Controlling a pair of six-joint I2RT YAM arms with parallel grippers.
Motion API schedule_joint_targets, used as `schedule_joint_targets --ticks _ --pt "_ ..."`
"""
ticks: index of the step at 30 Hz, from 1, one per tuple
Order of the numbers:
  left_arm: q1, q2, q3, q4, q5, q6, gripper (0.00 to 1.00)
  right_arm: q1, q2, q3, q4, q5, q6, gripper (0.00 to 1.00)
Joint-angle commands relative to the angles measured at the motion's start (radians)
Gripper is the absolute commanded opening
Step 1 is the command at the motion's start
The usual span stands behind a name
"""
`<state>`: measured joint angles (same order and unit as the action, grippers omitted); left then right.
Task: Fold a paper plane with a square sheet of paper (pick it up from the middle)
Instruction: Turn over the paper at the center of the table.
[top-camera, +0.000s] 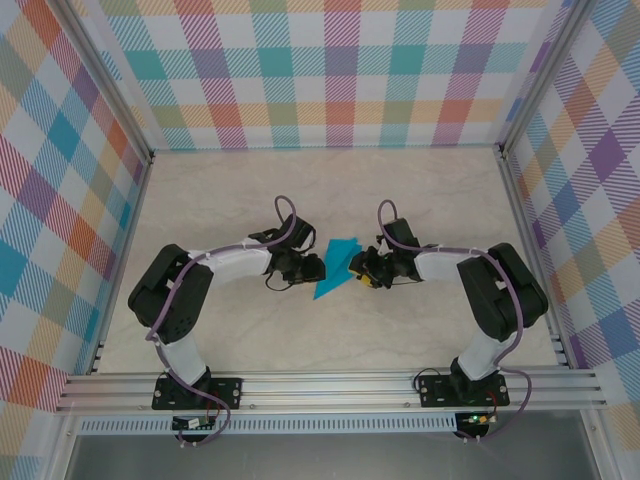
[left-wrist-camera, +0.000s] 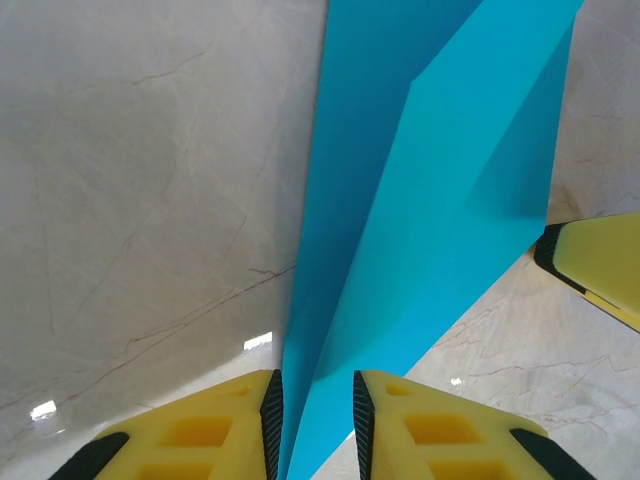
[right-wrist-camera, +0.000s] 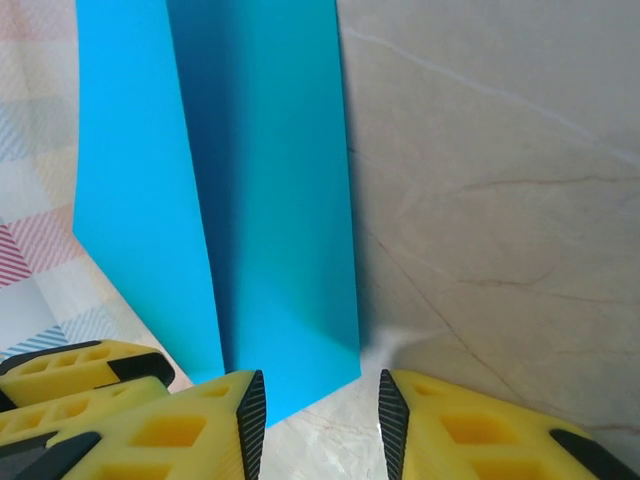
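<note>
On the left, the left gripper is seen with its jaws narrow and the paper running up through the gap. Whether it is pinched cannot be told. In the middle, between the arms, the paper is found already folded into a slim pointed shape with layered flaps. The dart is judged well on, with final wing folds perhaps left. On the right, the right gripper is set narrowly apart, table showing between its pads and a paper corner at the gap. No writing can be read.
</note>
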<state>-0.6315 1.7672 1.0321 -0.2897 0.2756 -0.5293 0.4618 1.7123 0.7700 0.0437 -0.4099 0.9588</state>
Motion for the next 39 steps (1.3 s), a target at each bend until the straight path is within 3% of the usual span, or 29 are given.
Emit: schedule_joint_targets --ticks 1,11,21,39 --pt "0.009 0.024 0.022 -0.024 0.012 0.016 0.27 0.003 0.022 0.023 0.037 -0.017 0.013 0.37" --pt "0.009 0.049 0.023 -0.018 0.023 0.012 0.26 0.003 0.04 0.028 0.122 -0.056 0.038 0.35" --pt "0.009 0.054 0.028 -0.017 0.026 0.009 0.24 0.006 0.061 0.038 0.182 -0.09 0.018 0.39" --pt "0.01 0.046 0.014 -0.002 0.024 -0.004 0.23 0.081 0.142 0.1 0.233 -0.019 0.014 0.35"
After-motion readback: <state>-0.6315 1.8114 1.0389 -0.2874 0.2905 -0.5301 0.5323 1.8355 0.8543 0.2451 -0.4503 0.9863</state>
